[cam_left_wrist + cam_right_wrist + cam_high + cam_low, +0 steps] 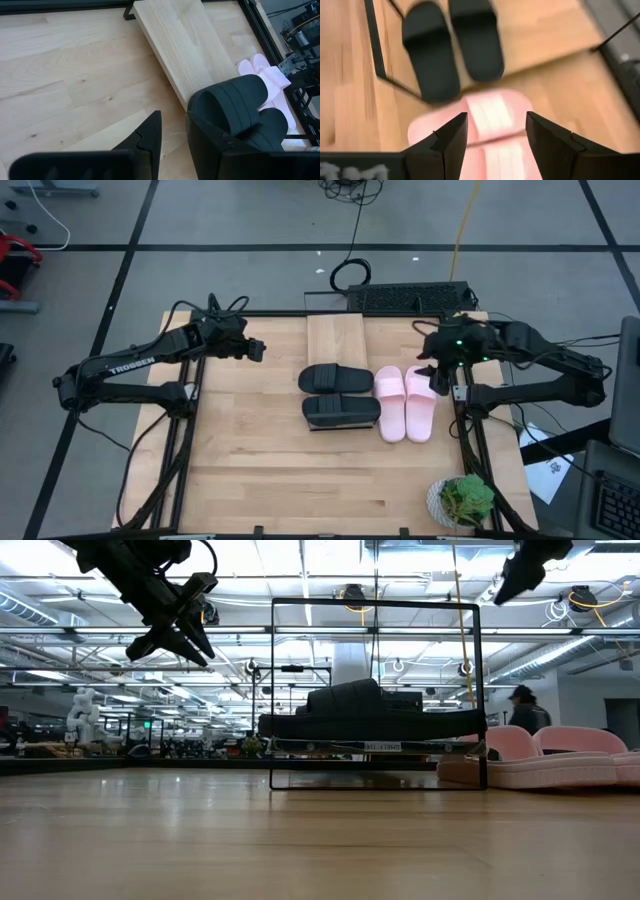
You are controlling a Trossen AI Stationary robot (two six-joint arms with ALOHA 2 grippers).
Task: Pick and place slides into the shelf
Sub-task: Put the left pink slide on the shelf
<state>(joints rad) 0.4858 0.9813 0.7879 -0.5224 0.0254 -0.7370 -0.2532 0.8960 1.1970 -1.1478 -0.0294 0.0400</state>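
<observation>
- Hanging over the pink pair (406, 403): right claw (495, 131), fingers spread, nothing between them.
- Seen past those fingers in the right wrist view: broad strap of one pink slide (490, 114) directly beneath and between the fingertips, so straight down looks like the way to it.
- Lying side by side on the worktop (260, 470), just right of the shelf (336, 340), long axes toward the far edge; strap crossing that axis, likely the part to pinch.
- Resting on the shelf's near end: black pair (338, 393), long axes across the board, one slide nearer than the other.
- Waiting well to the left of the shelf, raised clear of the worktop: left claw (258, 349), fingers partly spread on nothing.
- Much nearer the pink slides: right arm, by a wide margin.
</observation>
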